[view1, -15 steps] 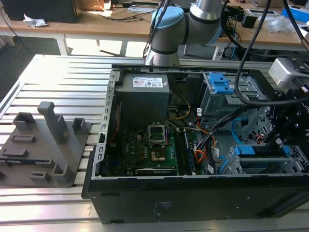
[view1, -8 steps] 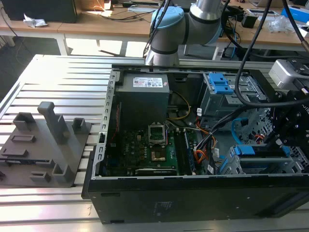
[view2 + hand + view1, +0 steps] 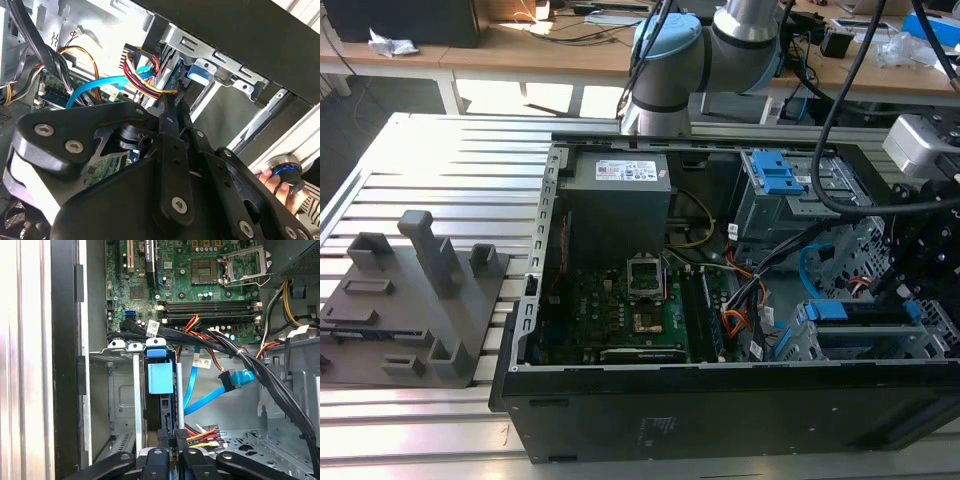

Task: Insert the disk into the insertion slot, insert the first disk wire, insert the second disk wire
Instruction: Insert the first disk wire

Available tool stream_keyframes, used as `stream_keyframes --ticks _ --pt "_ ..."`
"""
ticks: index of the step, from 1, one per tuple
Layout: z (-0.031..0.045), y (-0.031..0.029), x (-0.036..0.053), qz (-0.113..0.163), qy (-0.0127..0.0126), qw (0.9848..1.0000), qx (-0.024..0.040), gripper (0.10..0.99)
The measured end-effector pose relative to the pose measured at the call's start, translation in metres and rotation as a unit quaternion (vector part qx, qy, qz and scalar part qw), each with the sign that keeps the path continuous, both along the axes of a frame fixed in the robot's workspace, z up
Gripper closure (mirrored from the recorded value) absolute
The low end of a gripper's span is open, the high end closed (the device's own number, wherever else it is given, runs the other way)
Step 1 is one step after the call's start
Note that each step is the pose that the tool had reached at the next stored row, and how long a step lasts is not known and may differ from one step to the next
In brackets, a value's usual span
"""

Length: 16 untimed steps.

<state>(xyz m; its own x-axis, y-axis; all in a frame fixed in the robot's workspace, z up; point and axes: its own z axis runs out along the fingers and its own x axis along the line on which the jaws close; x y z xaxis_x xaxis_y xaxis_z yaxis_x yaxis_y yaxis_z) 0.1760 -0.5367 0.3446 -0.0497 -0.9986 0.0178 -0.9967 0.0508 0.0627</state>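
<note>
**Disk seated in its bay, fingers clenched on a plug beside it**

Light wooden desks line the back of the room. In front of them a slatted metal table fills the floor space. Far off to the exterior view's left of the fingers, a grey moulded fixture lies on the slats. Next comes the open black computer case. Inside it are a grey power supply bearing a white label and a green motherboard nearer the front wall. Further right stands a solid grey bay with a blue clip, well behind the fingers. The pale arm reaches in from the far side.

The gripper hangs over the case's right end. Its fingers are drawn together on a black plug, which trails red, yellow and black wires. Just beyond the fingertips the disk sits inside the insertion slot, blue handle outward.

The first wrist view adds a blue cable, loose beside the disk, and small white tags on the black cable bundle, their print too small to read. The second wrist view adds a person's hand outside the case, behind the fingers, next to a blue-ringed button.
</note>
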Motion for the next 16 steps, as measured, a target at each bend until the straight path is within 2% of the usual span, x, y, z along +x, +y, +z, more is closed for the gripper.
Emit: stream_keyframes --ticks 12,14,15,16 --pt "-0.0083 0.0000 -0.0003 0.000 0.0000 1.0000 0.0000 0.918" --pt "-0.0088 0.0000 -0.0003 0.000 0.0000 1.0000 0.0004 0.906" --pt "-0.0088 0.0000 -0.0003 0.000 0.0000 1.0000 0.0003 0.839" --pt "-0.0085 0.0000 -0.0003 0.000 0.0000 1.0000 0.0001 0.839"
